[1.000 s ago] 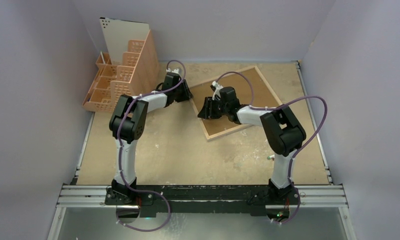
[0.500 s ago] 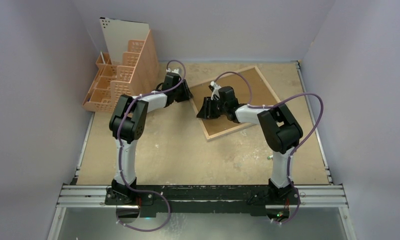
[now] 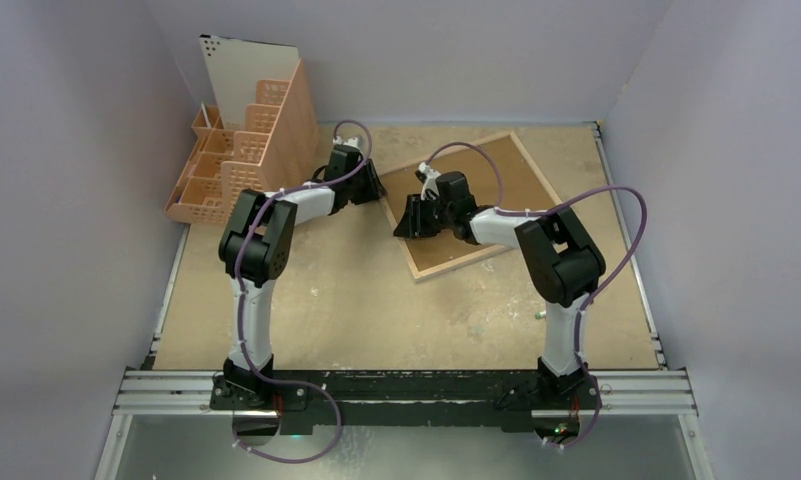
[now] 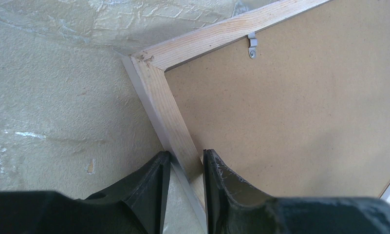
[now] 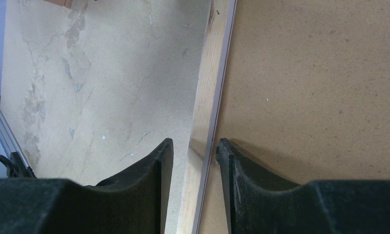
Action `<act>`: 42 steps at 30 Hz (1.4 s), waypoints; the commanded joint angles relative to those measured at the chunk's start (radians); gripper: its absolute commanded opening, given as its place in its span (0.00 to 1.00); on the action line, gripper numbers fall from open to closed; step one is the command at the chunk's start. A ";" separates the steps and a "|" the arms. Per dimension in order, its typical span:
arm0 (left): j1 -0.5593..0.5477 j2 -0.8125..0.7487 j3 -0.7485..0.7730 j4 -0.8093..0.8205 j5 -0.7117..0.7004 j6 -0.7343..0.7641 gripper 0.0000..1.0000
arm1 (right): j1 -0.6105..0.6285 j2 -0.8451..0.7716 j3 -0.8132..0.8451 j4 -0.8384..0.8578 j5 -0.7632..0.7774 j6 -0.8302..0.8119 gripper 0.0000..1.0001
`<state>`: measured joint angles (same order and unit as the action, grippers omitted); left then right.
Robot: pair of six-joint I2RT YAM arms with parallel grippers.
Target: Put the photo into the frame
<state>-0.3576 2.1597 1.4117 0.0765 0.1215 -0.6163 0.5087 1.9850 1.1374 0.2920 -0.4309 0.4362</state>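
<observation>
Frame (image 4: 156, 92) rim clamped in left pincer (image 4: 185, 158), loosely straddled by right pincer (image 5: 193, 146)

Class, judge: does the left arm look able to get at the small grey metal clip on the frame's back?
Probably yes, once it lets go: the left tool clamps the light wood picture frame near a corner, and the small grey metal clip lies uncovered just beyond.

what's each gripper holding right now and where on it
The left gripper clamps the frame by its wooden rim, near a corner. The right gripper straddles the same rim with a gap beside one finger: no hold yet.
</observation>
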 commanded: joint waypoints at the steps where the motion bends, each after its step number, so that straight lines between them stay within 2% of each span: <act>1: -0.005 0.071 -0.020 -0.064 -0.065 0.033 0.32 | 0.007 0.029 -0.007 -0.139 0.007 -0.035 0.43; 24: -0.003 0.084 -0.012 -0.063 -0.064 0.031 0.32 | 0.034 0.095 -0.073 -0.172 -0.069 -0.102 0.44; 36: 0.002 0.078 -0.014 -0.072 -0.064 0.040 0.32 | 0.035 -0.044 -0.093 -0.205 0.000 -0.053 0.44; 42: 0.004 0.074 -0.013 -0.073 -0.054 0.052 0.34 | 0.035 -0.141 -0.097 -0.128 0.109 -0.010 0.48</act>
<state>-0.3565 2.1624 1.4120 0.0849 0.1204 -0.6155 0.5369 1.8996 1.0565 0.2428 -0.4263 0.3943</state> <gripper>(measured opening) 0.332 0.469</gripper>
